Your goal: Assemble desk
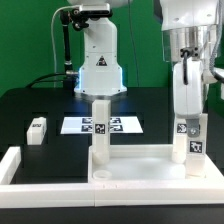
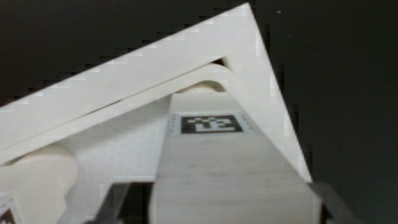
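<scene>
The white tabletop panel [image 1: 140, 160] lies flat near the front. One leg block [image 1: 100, 128] stands upright on its corner at the exterior view's left. My gripper [image 1: 187, 88] is shut on a second tagged leg block [image 1: 187, 130], held upright on the corner at the exterior view's right. In the wrist view, that leg [image 2: 222, 165] runs down between my gripper's [image 2: 222, 208] dark fingers to the panel's rimmed corner [image 2: 178, 60]. A third leg block [image 1: 37, 130] lies loose on the black table at the exterior view's left. The fourth leg stands upright behind the held one.
The marker board [image 1: 125, 124] lies flat behind the left standing leg. A long low white border wall [image 1: 60, 190] runs along the front and up the exterior view's left side. The arm's base [image 1: 97, 65] stands at the back.
</scene>
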`<state>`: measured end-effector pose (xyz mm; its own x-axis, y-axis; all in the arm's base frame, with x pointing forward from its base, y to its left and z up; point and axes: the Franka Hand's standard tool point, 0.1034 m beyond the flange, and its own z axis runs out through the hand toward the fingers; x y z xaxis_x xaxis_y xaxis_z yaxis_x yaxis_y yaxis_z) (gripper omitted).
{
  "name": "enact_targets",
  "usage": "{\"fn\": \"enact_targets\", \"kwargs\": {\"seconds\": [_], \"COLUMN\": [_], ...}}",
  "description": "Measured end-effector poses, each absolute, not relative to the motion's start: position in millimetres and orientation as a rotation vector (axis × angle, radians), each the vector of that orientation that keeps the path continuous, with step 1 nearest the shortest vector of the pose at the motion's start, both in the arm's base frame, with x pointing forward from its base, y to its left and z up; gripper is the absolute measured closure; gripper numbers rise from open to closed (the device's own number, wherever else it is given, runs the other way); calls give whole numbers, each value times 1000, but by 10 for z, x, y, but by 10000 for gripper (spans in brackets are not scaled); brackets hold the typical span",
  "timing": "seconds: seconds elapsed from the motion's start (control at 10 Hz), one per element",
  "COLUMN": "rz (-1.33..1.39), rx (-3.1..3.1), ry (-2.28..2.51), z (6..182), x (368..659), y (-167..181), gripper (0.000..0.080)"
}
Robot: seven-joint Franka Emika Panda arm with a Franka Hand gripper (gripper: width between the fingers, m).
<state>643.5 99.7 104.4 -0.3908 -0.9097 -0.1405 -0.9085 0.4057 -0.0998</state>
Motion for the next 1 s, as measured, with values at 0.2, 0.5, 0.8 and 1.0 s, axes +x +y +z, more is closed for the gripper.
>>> {"fn": "enact_targets", "kwargs": {"seconds": [0.2, 0.5, 0.8, 1.0], "rz": [-11, -89, -142, -155], "rx": [-1628, -2163, -2494, -2597], "ry": [2484, 2098, 1694, 1547], "z": [1037, 1124, 1173, 1171], "x": [6434, 6413, 6444, 6446], "y": [988, 1134, 1161, 1145], "gripper": [300, 160, 151, 151]}}
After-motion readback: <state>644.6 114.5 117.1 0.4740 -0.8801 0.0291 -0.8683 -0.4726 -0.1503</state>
